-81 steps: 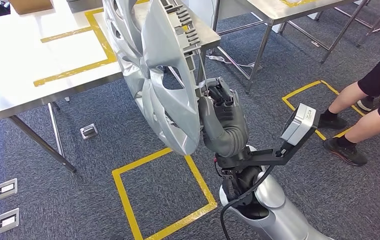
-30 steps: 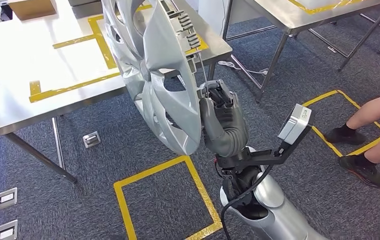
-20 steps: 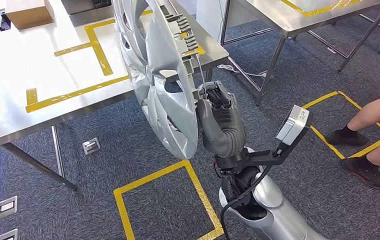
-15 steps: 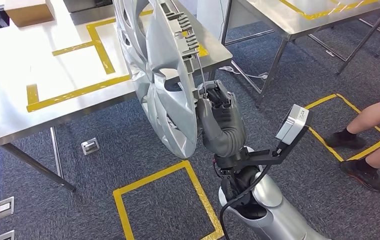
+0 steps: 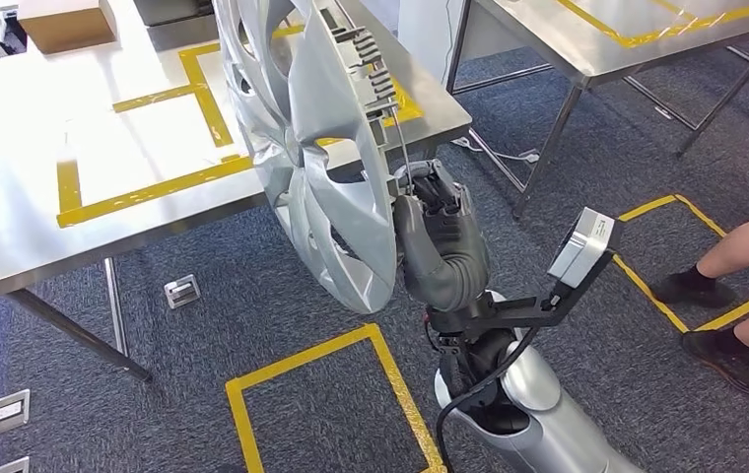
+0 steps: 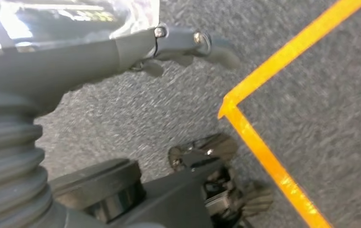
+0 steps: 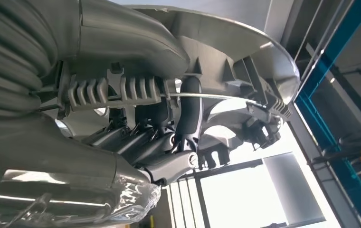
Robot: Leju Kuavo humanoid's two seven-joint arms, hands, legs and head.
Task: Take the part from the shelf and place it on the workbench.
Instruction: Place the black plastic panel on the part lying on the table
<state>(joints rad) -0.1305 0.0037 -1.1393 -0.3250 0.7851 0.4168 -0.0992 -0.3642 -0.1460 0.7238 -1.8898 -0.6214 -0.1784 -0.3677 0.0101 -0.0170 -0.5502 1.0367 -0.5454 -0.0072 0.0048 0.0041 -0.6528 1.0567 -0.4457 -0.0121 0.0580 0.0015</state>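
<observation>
The right hand (image 5: 428,212) clamps the hubcap (image 5: 316,148) by its rim — held upright, clear of the floor — in front of the workbench's (image 5: 26,232) near edge, ready for laying down. Left hand (image 6: 121,47): cannot tell.

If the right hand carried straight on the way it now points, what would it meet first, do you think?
Probably the steel table: the right hand, gripping the silver wheel cover, points up toward its near edge, and the cover would likely touch first. Depth is unclear.
</observation>
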